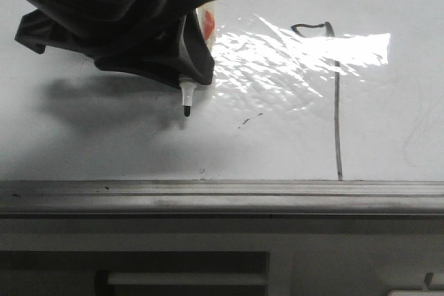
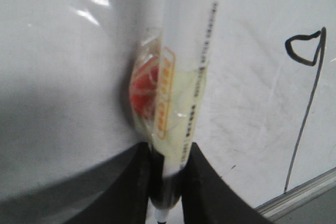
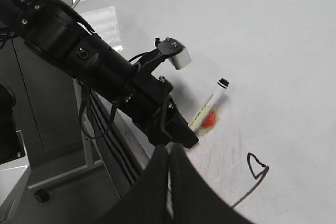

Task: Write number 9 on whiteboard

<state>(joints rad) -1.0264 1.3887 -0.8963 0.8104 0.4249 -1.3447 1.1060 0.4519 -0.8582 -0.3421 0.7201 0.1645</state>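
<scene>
Left gripper (image 1: pixel 186 77), closed on a marker (image 1: pixel 186 98), holds the black tip just clear of the whiteboard (image 1: pixel 83 143), near the grey rail (image 1: pixel 222 195) along its front edge. The number 9 (image 1: pixel 336 102) stands well apart toward the right edge: a long stroke reaching nearly to the rail, topped by a small flattened loop. A stray dash (image 1: pixel 251 121) lies between tip and numeral. Risks, as judged: any dip of the uncapped tip would add a second stray mark; a sweep across the numeral could smear it. Glare washes out part of the stroke. Right gripper (image 3: pixel 169 169) appears only as dark fingers with a narrow gap; whether it holds anything cannot be told.
</scene>
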